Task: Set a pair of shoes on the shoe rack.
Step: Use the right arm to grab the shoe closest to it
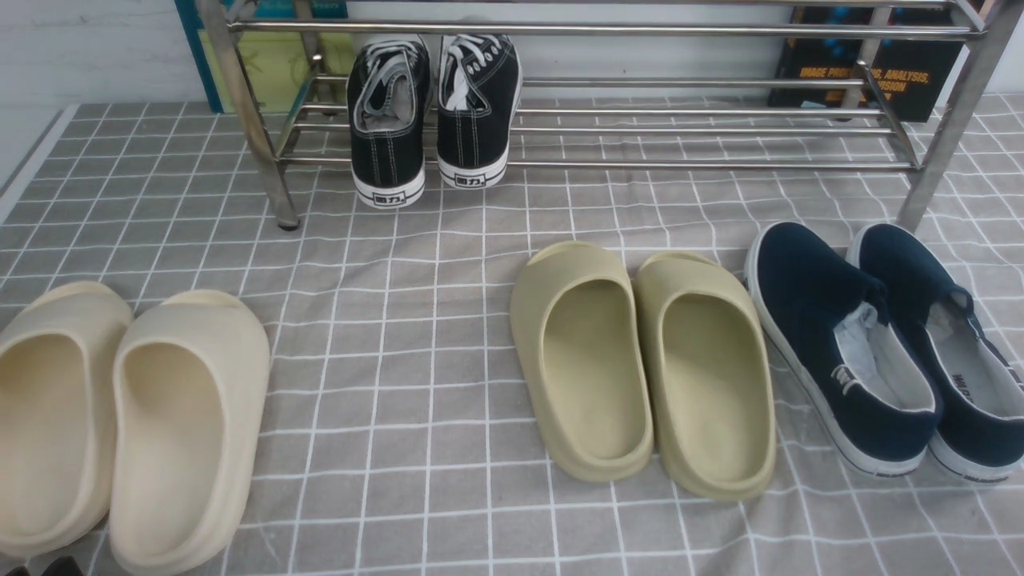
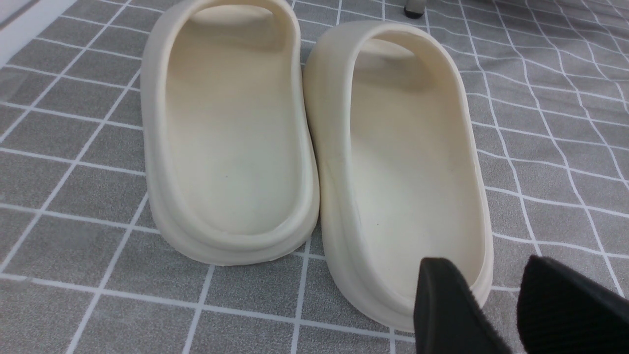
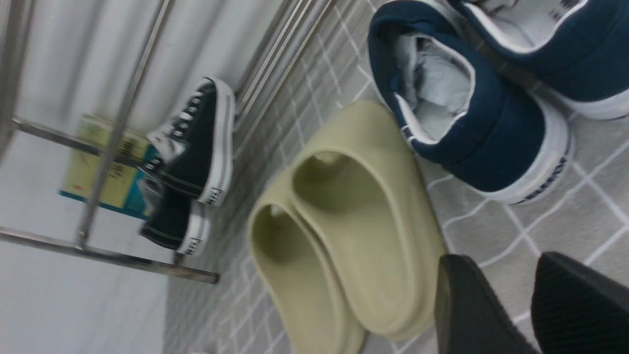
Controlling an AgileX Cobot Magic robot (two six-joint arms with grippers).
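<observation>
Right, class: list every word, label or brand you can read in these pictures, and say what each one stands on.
"IMAGE PROC… ANALYSIS," in orange, partly hidden: black book behind the shoe rack.
"回力", as far as it can be made out: heel patches of the black lace-up sneakers.
Navy slip-on shoes: lining and heel prints too small to read.
Yellow-and-teal book: print blurred, unreadable.
</observation>
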